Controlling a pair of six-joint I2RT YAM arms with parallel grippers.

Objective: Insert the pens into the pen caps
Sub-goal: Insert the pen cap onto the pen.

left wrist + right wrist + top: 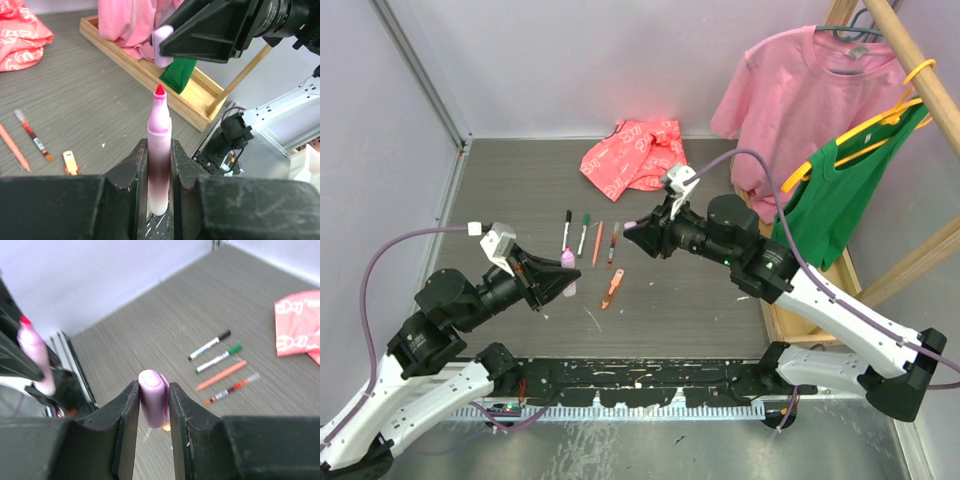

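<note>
The left hand (159, 165) is clenched on the pink highlighter (159, 150), which stands upright at the centre of the left wrist frame with its red tip bare; the right hand (152, 405) grips the lilac-pink cap (152, 402), closed end toward its own camera, in the middle of the right wrist frame. In the overhead view the two hands face each other across the centre of the frame, the highlighter left of centre and the cap just right of centre, near but still apart; in the left wrist frame the cap hangs above and slightly right of the tip, not touching it; so this pairing is, I'd say, lined up but not yet joined.

On the grey tabletop (700, 300), centre of the overhead frame, lies a row of four: a white marker wearing a black cap (566, 229); a white marker wearing a green cap (583, 234); a salmon-orange pen (597, 242); a dark red pen (612, 243), whose ends are too small to judge; below them lies a short orange pen (612, 289), uncapped as far as I can tell.

Count: six pens; three caps plainly seen, two of them fitted; I can't pick out any loose cap. A red patterned cloth (632, 152) sits upper centre.
</note>
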